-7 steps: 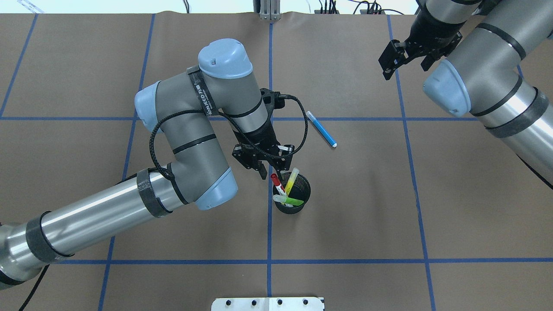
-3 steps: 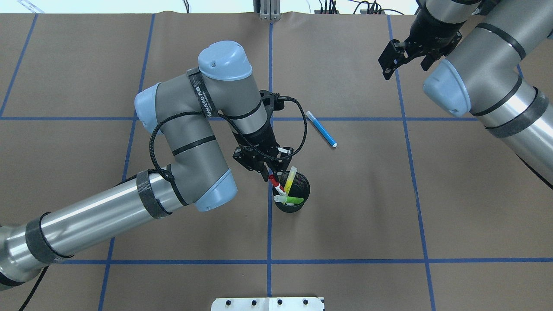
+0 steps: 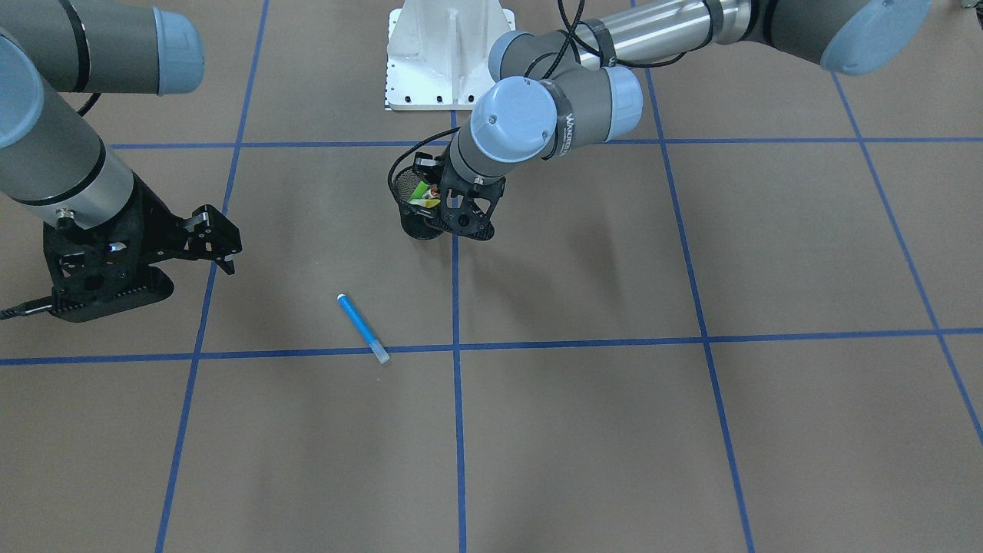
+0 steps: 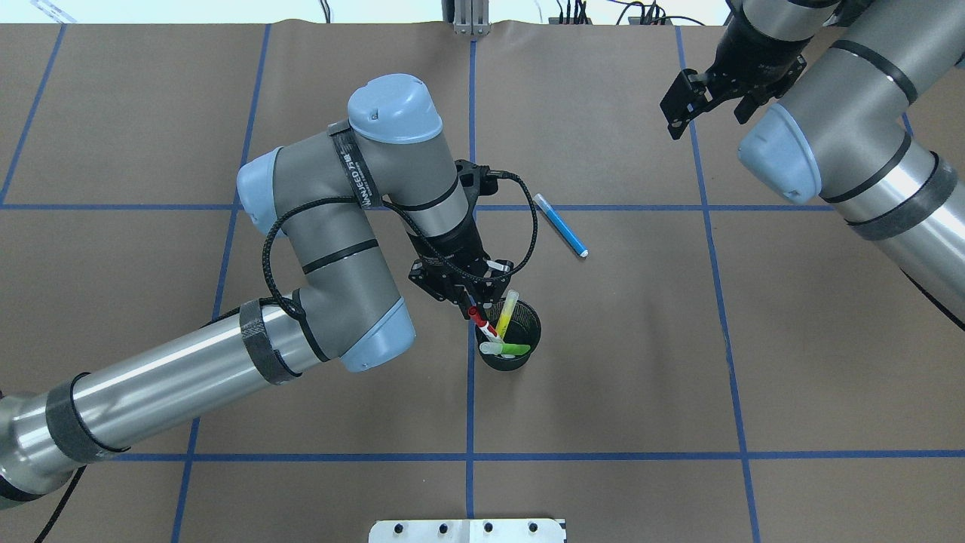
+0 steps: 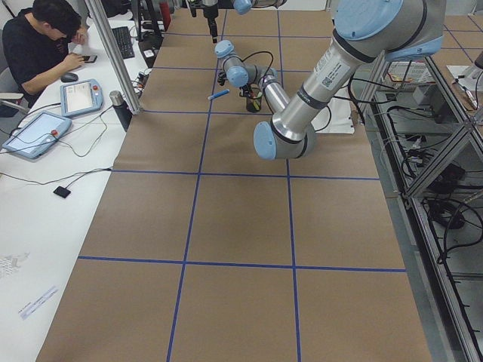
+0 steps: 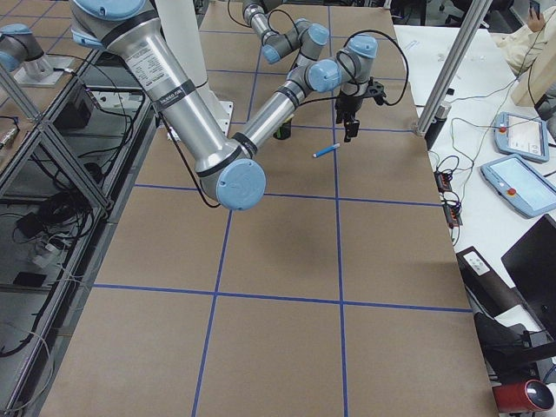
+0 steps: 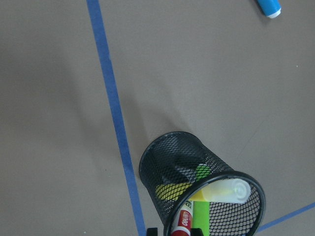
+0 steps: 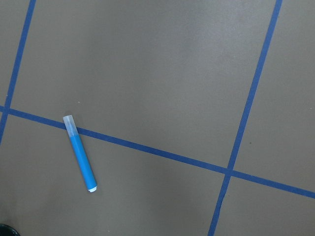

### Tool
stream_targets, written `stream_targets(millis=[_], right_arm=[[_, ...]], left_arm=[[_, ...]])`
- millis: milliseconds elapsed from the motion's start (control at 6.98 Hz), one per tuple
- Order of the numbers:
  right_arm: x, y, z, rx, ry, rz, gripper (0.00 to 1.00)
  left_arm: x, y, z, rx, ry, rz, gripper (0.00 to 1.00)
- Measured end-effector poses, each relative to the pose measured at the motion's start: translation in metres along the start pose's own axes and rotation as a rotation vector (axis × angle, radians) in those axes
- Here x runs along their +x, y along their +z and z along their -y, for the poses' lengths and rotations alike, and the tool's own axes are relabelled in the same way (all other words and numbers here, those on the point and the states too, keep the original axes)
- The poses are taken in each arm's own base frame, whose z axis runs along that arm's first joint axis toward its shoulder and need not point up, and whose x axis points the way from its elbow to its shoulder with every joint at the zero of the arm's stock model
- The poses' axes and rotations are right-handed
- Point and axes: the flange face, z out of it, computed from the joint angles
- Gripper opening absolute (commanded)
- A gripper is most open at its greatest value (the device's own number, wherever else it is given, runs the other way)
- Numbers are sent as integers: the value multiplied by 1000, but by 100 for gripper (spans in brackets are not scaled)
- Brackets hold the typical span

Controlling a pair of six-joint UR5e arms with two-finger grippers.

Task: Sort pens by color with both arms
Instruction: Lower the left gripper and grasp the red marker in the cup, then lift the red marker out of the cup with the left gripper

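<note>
Left gripper (image 4: 470,305) is closing on the red-capped pen (image 4: 488,327), which pokes out of the black mesh cup (image 4: 534,323) just right of centre. The yellow pen (image 4: 510,312) and lime green pen (image 4: 513,349) sit in that cup too. The blue pen (image 4: 561,225) lies flat up-right of it. The right gripper (image 4: 707,113) hangs spread in the upper right corner.

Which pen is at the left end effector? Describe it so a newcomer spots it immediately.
Near the centre of the table stands a black mesh cup holding three pens. The one at the tips of the left end effector is the red-capped pen. Its red cap and white barrel set it apart from the yellow pen and lime green pen beside it.
</note>
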Motion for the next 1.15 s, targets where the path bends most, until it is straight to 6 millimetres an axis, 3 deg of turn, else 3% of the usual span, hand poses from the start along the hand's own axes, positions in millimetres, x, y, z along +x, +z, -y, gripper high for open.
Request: stream_targets(millis=[573, 859, 1146], right_arm=[[0, -1, 0, 2, 0, 0, 99], [0, -2, 0, 3, -1, 1, 99], [0, -2, 0, 2, 0, 1, 99]], left_arm=[[15, -13, -11, 6, 22, -26, 26], [22, -29, -22, 3, 41, -55, 24], [19, -56, -20, 34, 44, -71, 24]])
